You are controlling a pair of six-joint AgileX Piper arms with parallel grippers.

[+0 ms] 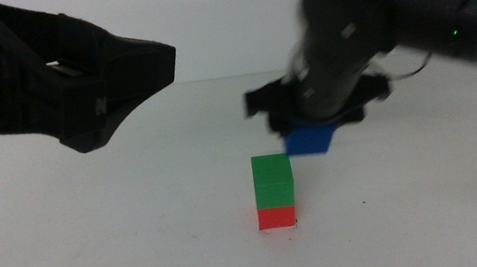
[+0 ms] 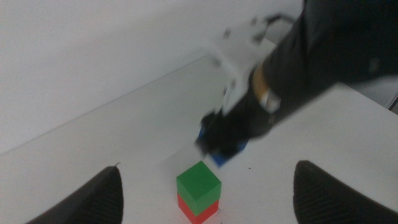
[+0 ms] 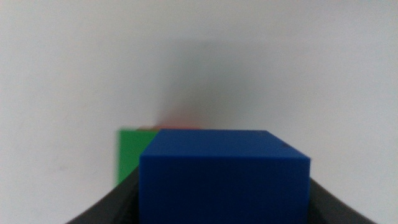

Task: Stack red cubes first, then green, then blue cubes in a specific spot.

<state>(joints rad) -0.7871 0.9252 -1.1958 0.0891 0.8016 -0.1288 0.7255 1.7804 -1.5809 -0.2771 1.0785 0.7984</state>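
**Blue cube in the air, two-thirds of the stack built**

Blue cube (image 3: 224,174) sits clamped between the right gripper's (image 1: 317,127) fingers, which press on its two sides; the right wrist view shows it filling the gap between them. In the middle view the cube (image 1: 308,140) hangs clear of the worktop (image 1: 94,238), tilted a little, just beyond and to the right of the stack, with its lower edge about level with the stack's top.

Below it, the green cube (image 1: 273,181) rests squarely on the red cube (image 1: 277,216), edges lined up. So the first two layers look finished, and only the blue one is left to place; it is not yet over the green top.

Further out, the left gripper (image 1: 109,77) hovers above the worktop's left part, well apart from the stack, its fingers (image 2: 84,202) spread wide and holding nothing.
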